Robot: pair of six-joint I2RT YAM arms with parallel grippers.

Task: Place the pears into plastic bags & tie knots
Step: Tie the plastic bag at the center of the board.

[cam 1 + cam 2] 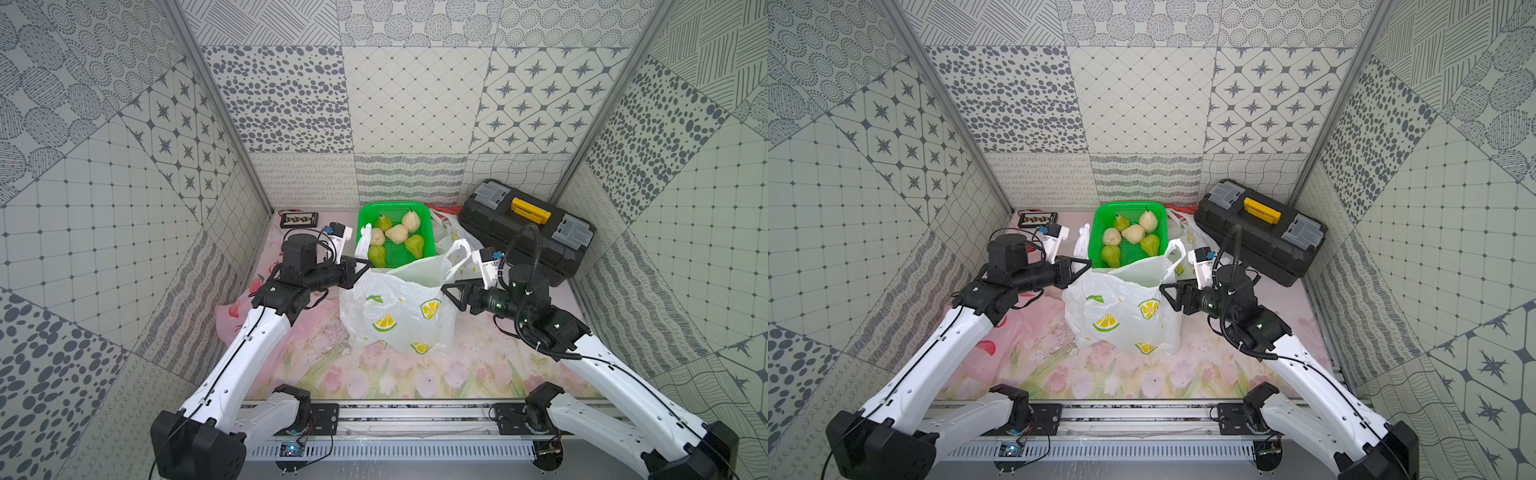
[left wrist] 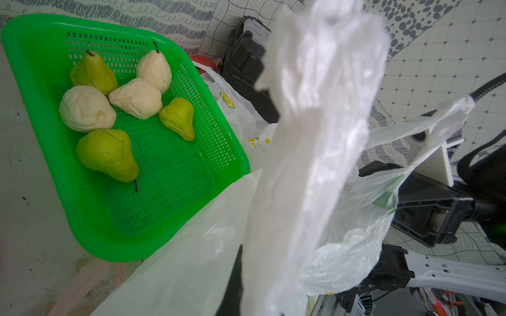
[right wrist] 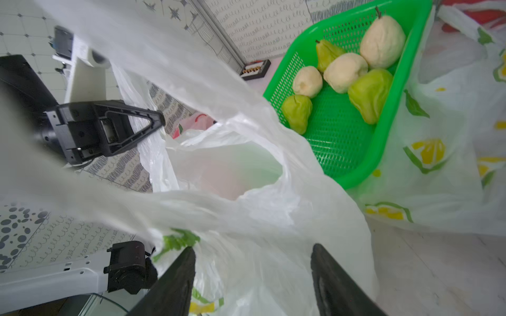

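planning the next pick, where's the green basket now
In both top views the green basket sits back centre, behind the open lemon-print bag, beside the toolbox.

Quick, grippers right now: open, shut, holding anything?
Left gripper: shut on the lemon-print bag, by its handle.
Right gripper: open, gripping nothing, beside that bag.

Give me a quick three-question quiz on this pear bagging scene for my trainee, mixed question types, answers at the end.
1. How many pears lie in the green basket?
2. True or false: the right gripper is shut on a pear.
3. What is the left gripper pinching? A) a pear B) a handle of the lemon-print bag C) the basket's rim

Key: 1) six; 2) false, its jaws stand apart at the bag's edge; 3) B
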